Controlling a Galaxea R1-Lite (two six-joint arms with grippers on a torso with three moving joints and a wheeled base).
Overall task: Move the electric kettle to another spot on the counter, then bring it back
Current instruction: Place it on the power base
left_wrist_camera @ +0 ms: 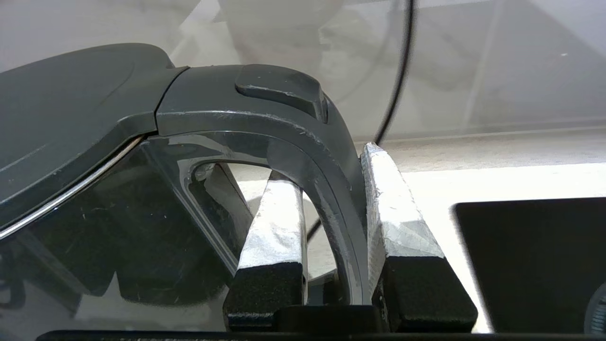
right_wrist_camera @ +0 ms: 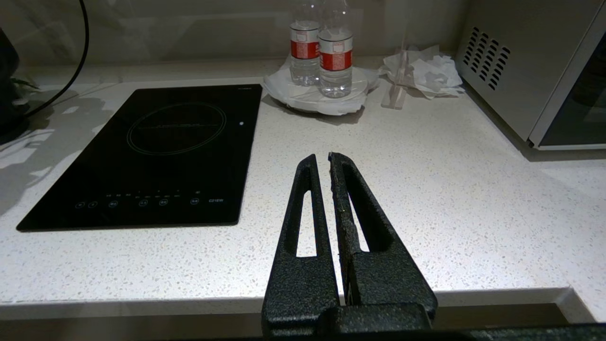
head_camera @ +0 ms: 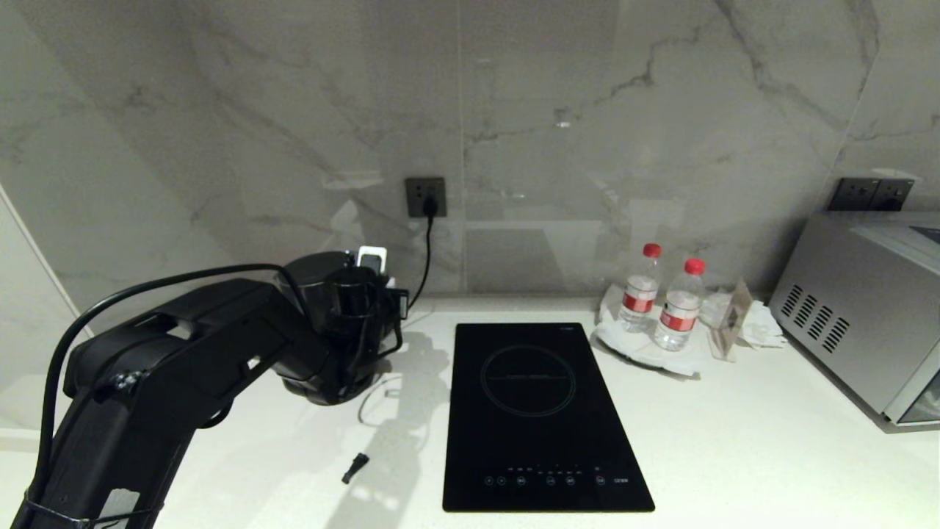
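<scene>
L gripper [left_wrist_camera: 331, 227] fingers clamped on handle of electric kettle [head_camera: 323, 283] at back-left of table [head_camera: 734, 441] beside cooktop [head_camera: 540, 419]; R gripper [right_wrist_camera: 322, 163] fingers pressed together, parked over table front edge.

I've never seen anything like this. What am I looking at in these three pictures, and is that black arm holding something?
It's a two-armed robot at a kitchen counter. The wide picture comes from a camera on its head; the other two come from cameras on its wrists, looking out past the fingers.

In the head view the left arm reaches to the back left corner, where the black kettle stands. The left wrist view shows the left gripper shut on the kettle's handle, one finger inside the loop, one outside.

The right gripper is shut, holds nothing and hangs over the counter's front edge.

Also on the counter: a black cooktop, two water bottles on a plate, and a silver oven.
</scene>
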